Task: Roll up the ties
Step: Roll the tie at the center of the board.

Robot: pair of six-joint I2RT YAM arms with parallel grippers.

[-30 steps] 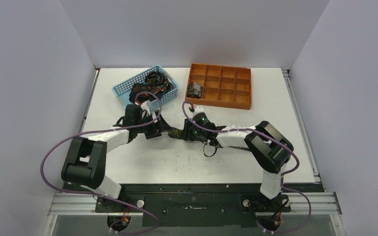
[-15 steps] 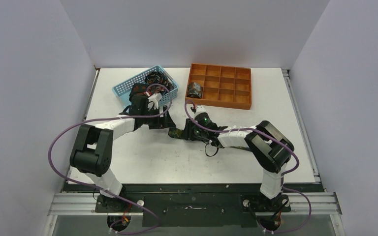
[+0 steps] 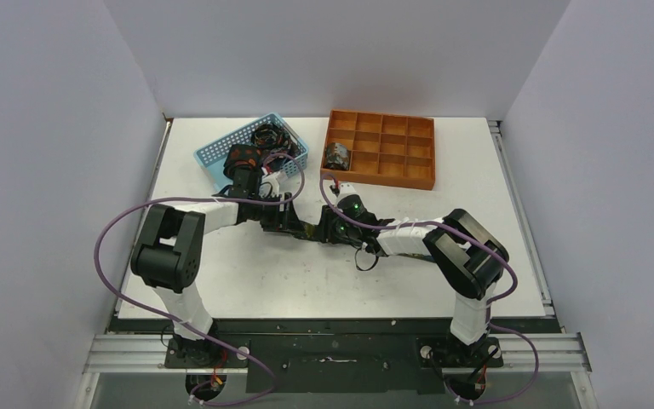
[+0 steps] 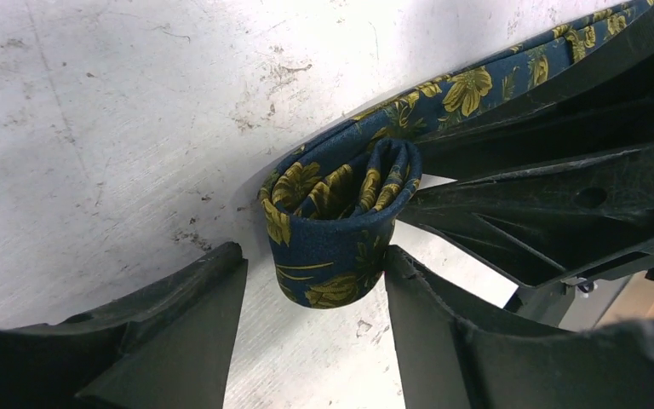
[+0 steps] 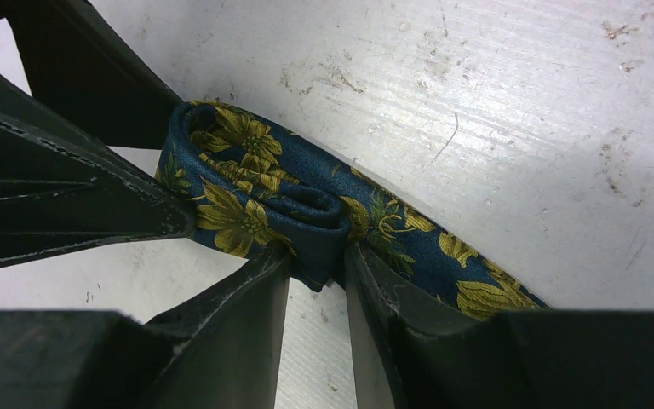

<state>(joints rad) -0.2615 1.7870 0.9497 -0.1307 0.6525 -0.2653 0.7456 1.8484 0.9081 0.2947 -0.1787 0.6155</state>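
Right tool (image 5: 317, 262) is clamped narrow on the tie (image 5: 247, 183), anchoring its rolled core. Left tool (image 4: 313, 260), parted, straddles it as a guide.

Tie (image 4: 332, 221), floral: tail cut off at left wrist view's upper right corner; from above, largely hidden under left gripper (image 3: 300, 227) and right gripper (image 3: 324, 232). Roll (image 3: 337, 155) in tray (image 3: 409, 179): print too small to tell. Basket (image 3: 213, 153) contents: dark tangle, count unclear
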